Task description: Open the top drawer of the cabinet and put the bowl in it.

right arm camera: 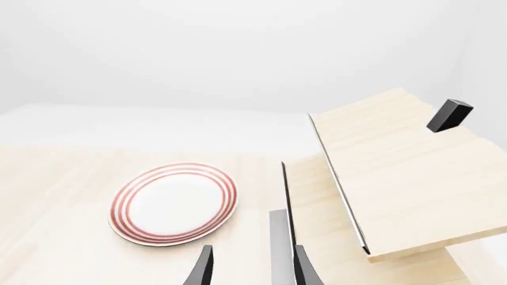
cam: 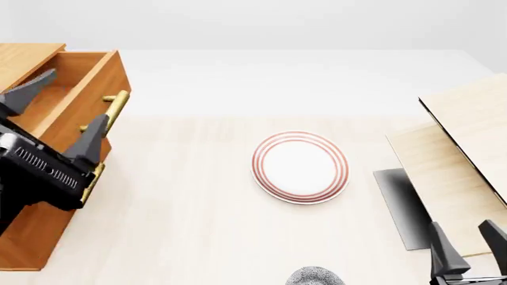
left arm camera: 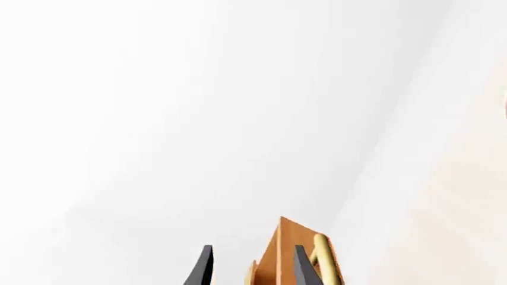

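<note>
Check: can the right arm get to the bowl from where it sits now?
Probably yes. The right gripper is open near the front edge, and only bare table shows between it and the bowl, which is mostly cut off by the frame.

Black arms, dark tapered pincer point(cam: 63, 110) fingers.

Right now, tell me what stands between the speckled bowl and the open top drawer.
Nothing visible on the table: the speckled bowl faces bare tabletop. Only the left gripper hangs over the pulled-out orange-brown wooden top drawer.

Top drawer point(cam: 75, 89) pulled open from orange-brown cabinet point(cam: 35, 237) at desk's left edge; speckled bowl point(cam: 315, 276) at near edge.
</note>
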### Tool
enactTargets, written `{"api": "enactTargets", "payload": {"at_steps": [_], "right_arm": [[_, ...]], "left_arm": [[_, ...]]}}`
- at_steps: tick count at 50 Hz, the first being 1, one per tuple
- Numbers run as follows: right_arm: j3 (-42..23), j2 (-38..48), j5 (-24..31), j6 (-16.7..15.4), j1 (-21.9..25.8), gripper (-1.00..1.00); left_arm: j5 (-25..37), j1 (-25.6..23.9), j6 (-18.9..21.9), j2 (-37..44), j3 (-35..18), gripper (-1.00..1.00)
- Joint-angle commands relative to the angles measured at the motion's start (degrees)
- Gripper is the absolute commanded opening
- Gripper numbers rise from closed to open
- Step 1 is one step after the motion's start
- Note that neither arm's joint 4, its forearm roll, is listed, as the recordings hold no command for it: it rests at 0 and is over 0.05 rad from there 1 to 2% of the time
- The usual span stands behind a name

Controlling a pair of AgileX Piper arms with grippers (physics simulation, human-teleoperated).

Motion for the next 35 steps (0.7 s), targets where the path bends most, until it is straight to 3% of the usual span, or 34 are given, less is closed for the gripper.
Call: {"api": "enactTargets", "payload": {"at_steps": [1,6,10,12,18,21,23,35], "right_arm": [[0.0,0.0,-0.1,-0.1,0.0,1.00],[0.0,0.2,-0.2,-0.1,0.0,1.00],[0.0,0.1,-0.1,-0.1,0.1,1.00],[0.0,0.1,0.0,-0.1,0.1,1.00],[0.0,0.1,0.0,-0.2,0.1,1.00],[0.0,0.1,0.0,-0.2,0.1,1.00],[0.0,0.1,0.0,-0.2,0.1,1.00],[0.0,0.2,-0.1,-0.2,0.1,1.00]], "left_arm": [[24.3,3.4,-18.8,-6.1,-10.1,1.00],[31.7,6.9,-24.6,-4.7,-15.0,1.00],[37.7,7.4,-32.6,-0.1,-21.2,1.00],[38.7,10.1,-31.3,-0.2,-20.2,1.00],[42.6,9.8,-38.9,5.4,-26.5,1.00],[42.3,10.7,-36.9,6.8,-26.6,1.00],[44.0,9.0,-41.4,9.7,-30.5,1.00],[52.2,12.5,-49.7,14.4,-40.3,1.00]]}}
